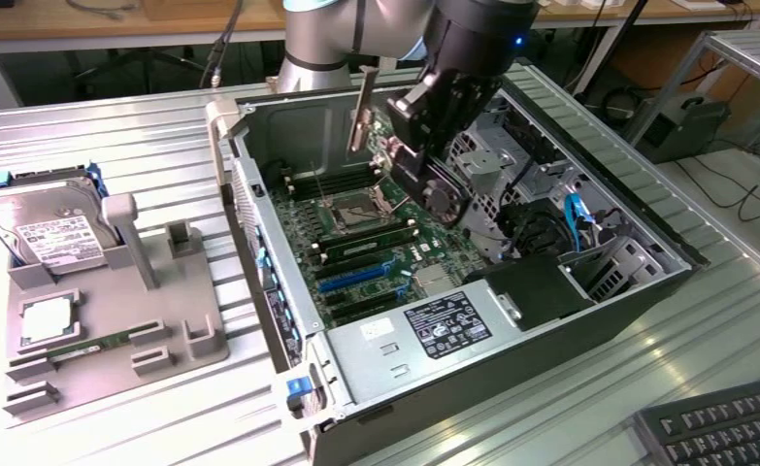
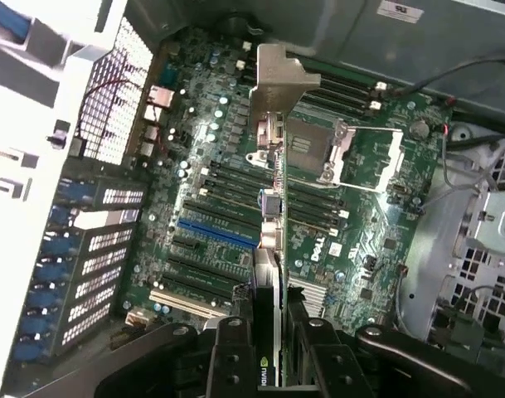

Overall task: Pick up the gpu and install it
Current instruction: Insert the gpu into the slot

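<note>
**Gripper (image 2: 269, 348) clamped on the gpu (image 2: 270, 215) over the open case (image 1: 266, 209)**

I see the jaws part-closed, pinching the card edge-on between them. Its silver bracket (image 1: 364, 109) stands near upright at the exterior view's left of the gripper, toward the case's rear wall. The board's length runs from the bracket across to the gripper. The card hangs above the motherboard (image 2: 211, 166). A gray tray (image 1: 192, 335) beside the case holds a hard drive (image 1: 53, 236).

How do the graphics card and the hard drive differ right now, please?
The graphics card is gripped by the gripper above the computer case; the hard drive sits in the grey holder outside it. The card is thin, with a silver bracket; the drive is boxy, with a white label. Both are computer parts.
</note>
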